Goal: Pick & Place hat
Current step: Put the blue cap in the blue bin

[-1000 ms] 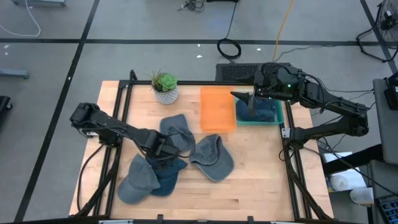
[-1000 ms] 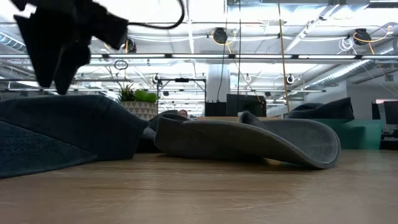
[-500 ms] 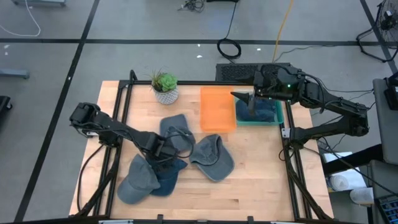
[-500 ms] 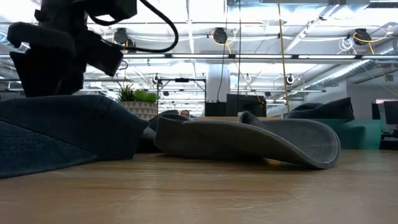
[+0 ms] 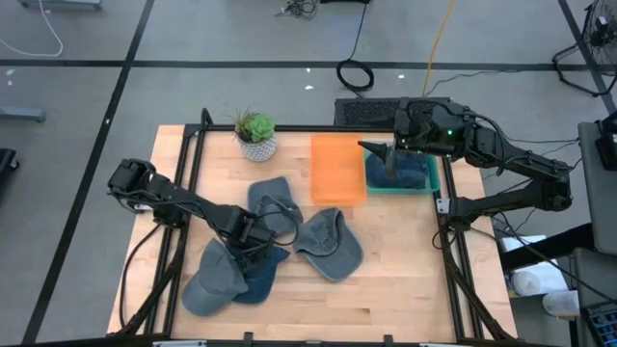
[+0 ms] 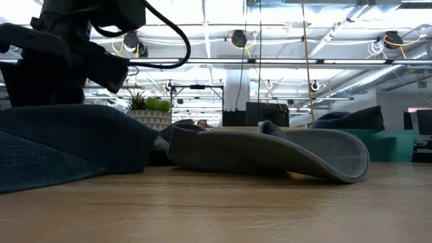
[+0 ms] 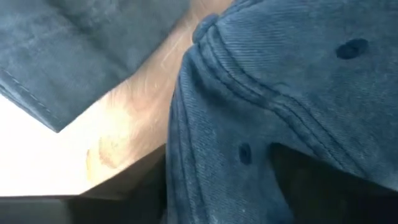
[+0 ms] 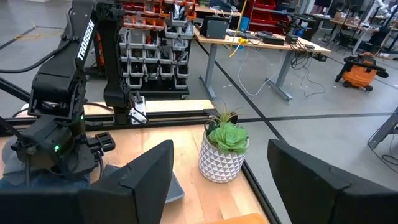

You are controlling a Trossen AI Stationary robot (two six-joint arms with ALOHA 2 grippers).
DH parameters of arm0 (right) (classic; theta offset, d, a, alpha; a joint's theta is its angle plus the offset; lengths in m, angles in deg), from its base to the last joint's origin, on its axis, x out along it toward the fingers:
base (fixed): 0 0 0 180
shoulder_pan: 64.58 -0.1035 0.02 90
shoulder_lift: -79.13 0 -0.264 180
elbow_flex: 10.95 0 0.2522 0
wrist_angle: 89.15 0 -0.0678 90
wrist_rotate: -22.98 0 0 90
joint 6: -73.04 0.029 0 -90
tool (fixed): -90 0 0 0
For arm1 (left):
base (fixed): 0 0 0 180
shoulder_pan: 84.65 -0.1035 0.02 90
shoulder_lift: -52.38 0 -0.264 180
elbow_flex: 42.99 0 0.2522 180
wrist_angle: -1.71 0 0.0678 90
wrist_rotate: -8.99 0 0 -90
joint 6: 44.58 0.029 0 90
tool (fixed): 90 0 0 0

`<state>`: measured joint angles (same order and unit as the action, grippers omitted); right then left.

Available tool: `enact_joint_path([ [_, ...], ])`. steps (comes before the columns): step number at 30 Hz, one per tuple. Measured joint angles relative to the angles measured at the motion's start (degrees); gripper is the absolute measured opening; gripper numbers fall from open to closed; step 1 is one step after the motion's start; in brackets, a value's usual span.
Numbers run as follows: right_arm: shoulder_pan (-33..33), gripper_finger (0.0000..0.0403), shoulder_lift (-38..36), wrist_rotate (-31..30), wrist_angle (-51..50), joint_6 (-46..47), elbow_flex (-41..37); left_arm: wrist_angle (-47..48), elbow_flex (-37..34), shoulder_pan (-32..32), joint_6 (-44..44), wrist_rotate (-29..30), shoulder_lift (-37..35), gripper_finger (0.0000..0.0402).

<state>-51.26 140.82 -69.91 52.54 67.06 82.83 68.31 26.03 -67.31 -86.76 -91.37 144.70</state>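
Several denim hats lie on the wooden table. My left gripper (image 5: pixel 253 239) hangs low over the dark blue hat (image 5: pixel 262 272), just above its crown (image 6: pixel 67 131). That hat fills the left wrist view (image 7: pixel 267 93), with its stitched seams and eyelets very close. A light blue hat (image 5: pixel 214 281) lies partly over it. A grey-blue hat (image 5: pixel 272 198) and a grey hat (image 5: pixel 330 243) lie beside them, brims on the wood. My right gripper (image 5: pixel 389 162) is open (image 8: pixel 224 180) and hovers over the teal bin (image 5: pixel 434 181), which holds a blue hat (image 5: pixel 413 172).
An orange bin (image 5: pixel 337 169) stands next to the teal bin near the far edge. A potted succulent (image 5: pixel 256 135) sits at the far left (image 8: pixel 225 146). Black frame rails run along both sides of the table. Bare wood (image 5: pixel 405 270) lies toward the near right.
My left gripper has come down and a little toward the near edge, onto the dark blue hat. In the low view it has dropped from well above the crown to just behind its top. The hats have not moved.
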Motion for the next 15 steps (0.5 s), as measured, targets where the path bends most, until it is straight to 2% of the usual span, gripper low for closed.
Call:
enact_joint_path([
  [8, 0.0, 0.0249, 0.0, 0.0, -0.5, -0.7, 0.0, 0.1, 0.0, 0.0, 0.2, -1.4, -0.4, 0.0102],
  [11, 0.0, 0.0249, 0.0, 0.0, -0.6, 2.6, 0.0, 0.3, 0.4, -0.1, 1.2, -2.2, -0.4, 0.0036],
  [13, 0.0, 0.0249, 0.0, 0.0, -0.6, 5.3, 0.0, 0.3, 1.1, -0.1, 2.6, -2.2, -0.8, 0.0013],
  [15, 0.0, 0.0249, 0.0, 0.0, -0.6, 6.6, 0.0, 0.3, 2.1, -0.1, 4.2, -2.1, -1.4, 0.0012],
])
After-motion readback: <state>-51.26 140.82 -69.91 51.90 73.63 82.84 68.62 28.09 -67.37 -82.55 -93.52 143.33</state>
